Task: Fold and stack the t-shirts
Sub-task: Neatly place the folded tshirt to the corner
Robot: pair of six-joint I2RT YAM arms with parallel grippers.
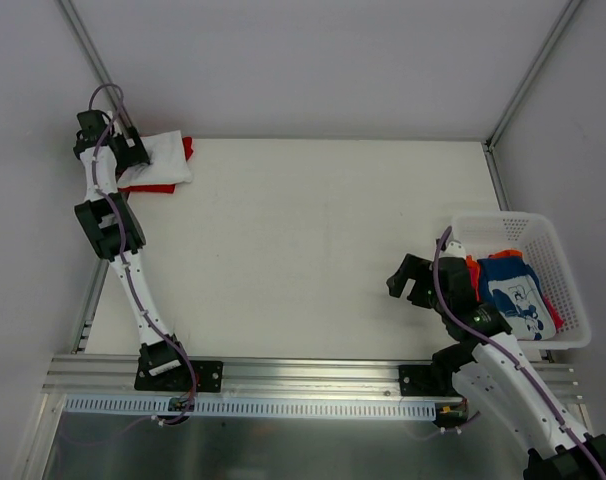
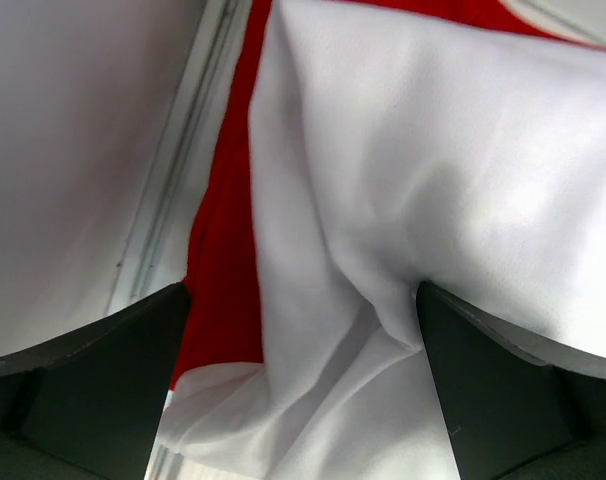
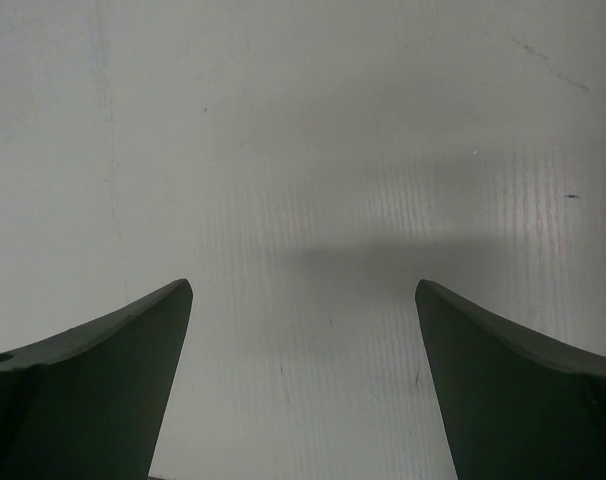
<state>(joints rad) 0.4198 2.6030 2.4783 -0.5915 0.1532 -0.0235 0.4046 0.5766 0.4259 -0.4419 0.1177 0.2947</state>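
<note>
Far-left corner of the worktop: white tee, folded, lies on the red tee, and red shows past its edges. Judgement: the corner serves as the stack site and leaves the middle free for folding.

Left hand sits over the white tee with fingers apart. The cloth is creased between them but not pinched. The knit is soft and matte, with rounded folds.

Right hand is also apart and holds nothing, over bare worktop beside the basket. It looks placed to reach in next.

The basket is rigid white plastic mesh at the right edge. The blue tee with white print and the orange-red tee are bunched inside, unfolded.
</note>
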